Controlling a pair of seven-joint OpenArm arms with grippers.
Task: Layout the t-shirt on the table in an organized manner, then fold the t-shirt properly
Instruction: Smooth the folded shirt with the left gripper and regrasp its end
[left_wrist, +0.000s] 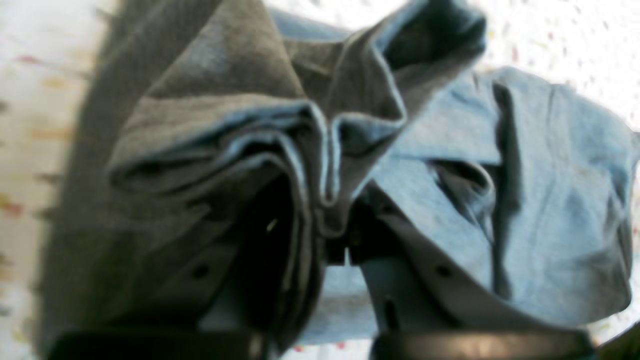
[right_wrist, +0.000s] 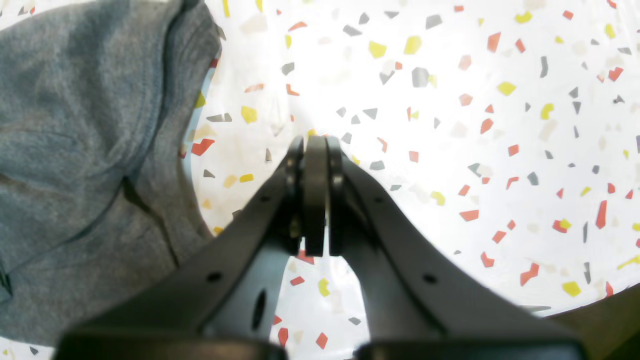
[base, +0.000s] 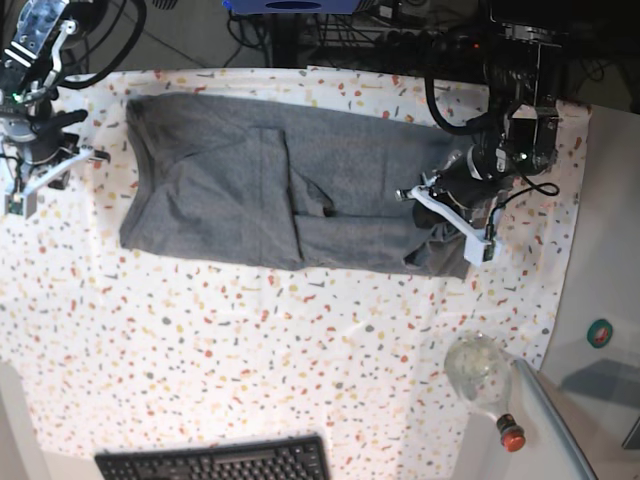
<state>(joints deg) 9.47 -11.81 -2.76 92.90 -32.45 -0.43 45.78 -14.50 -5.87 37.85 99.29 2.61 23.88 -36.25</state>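
Lab bench: cables (base: 350, 25), keyboard (base: 215, 462)

base view looks straight down on the whole bench (base: 300, 350) from high up. each wrist view sits close behind its pincer; all three share the t-shirt (base: 250, 190).

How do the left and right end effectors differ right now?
The left end effector is clamped on a bunched fold of the t-shirt; the right end effector holds nothing. The left sits at the shirt's edge, while the right hangs over bare table beside the shirt. Both are shut.
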